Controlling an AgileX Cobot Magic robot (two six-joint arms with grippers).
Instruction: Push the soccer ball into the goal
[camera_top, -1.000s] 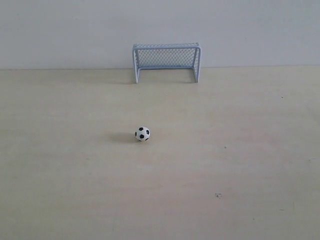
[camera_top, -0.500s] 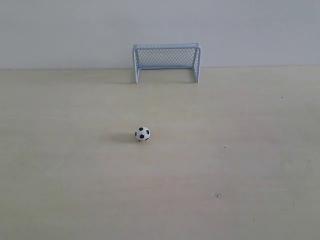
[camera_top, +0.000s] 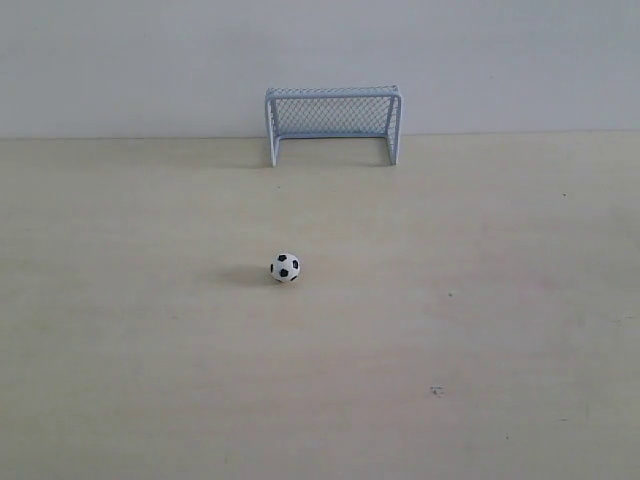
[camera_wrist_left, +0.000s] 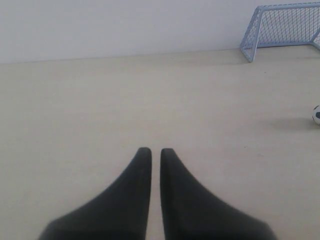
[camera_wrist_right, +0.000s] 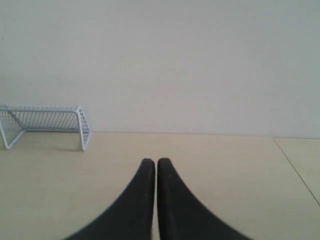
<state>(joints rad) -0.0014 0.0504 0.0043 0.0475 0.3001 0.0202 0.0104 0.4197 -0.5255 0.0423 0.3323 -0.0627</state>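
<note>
soccer ball (camera_top: 285, 267) sits in the open on the desk (camera_top: 480, 330), well short of the goal (camera_top: 333, 91) by the back wall. left tool (camera_wrist_left: 151, 152) and right tool (camera_wrist_right: 150, 162) are both pinched nearly together and empty, i'd guess to nudge it like a paddle.

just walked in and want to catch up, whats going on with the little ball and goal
Nothing is touching the ball yet. It sits alone on the table, out in front of the goal, which stands at the back of the table, and it is roughly in line with the left part of the goal's mouth. The left gripper and right gripper have their fingers nearly together, holding nothing, clear of the ball.
</note>
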